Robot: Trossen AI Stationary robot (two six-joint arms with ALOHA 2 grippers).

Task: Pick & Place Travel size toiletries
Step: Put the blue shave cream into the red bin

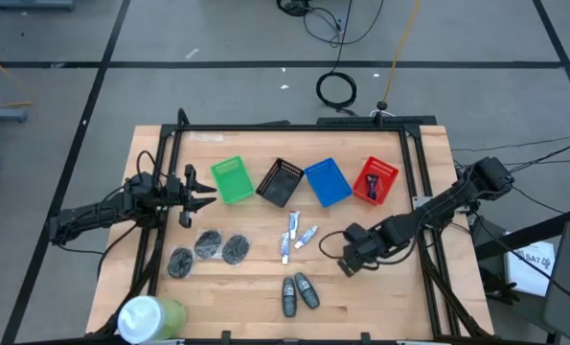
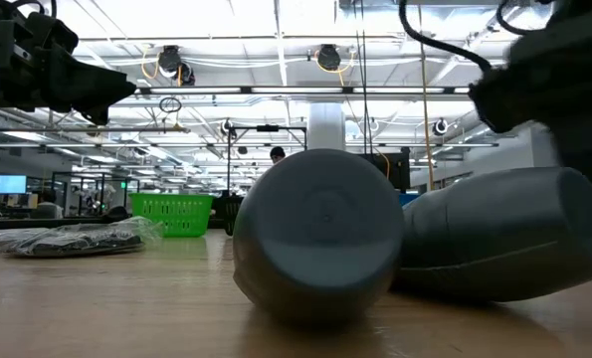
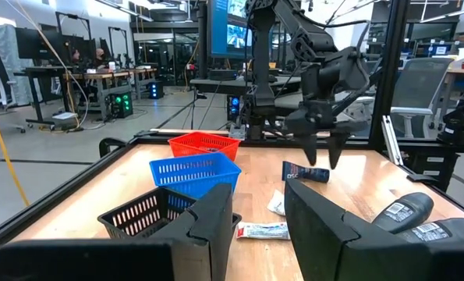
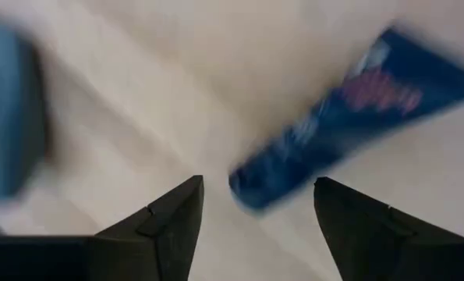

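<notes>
A dark blue tube (image 4: pixel 348 109) lies flat on the table; in the left wrist view the tube (image 3: pixel 306 172) shows to the right of the red basket. My right gripper (image 4: pixel 259 195) hovers open just above it, pointing steeply down, one end of the tube between its fingers and apart from both. Three dark round bundles (image 1: pixel 208 246), small white tubes (image 1: pixel 292 235) and two grey oval bottles (image 1: pixel 299 292) lie on the table. My left gripper (image 1: pixel 206 192) waits level and open beside the green basket, with nothing between its fingers.
Green (image 1: pixel 232 180), black (image 1: pixel 280 182), blue (image 1: pixel 326 182) and red (image 1: pixel 376 180) baskets stand in a row across the far half of the table. A large white-and-green cylinder (image 1: pixel 150 316) lies at the near left corner. A black frame (image 1: pixel 294 126) borders the tabletop.
</notes>
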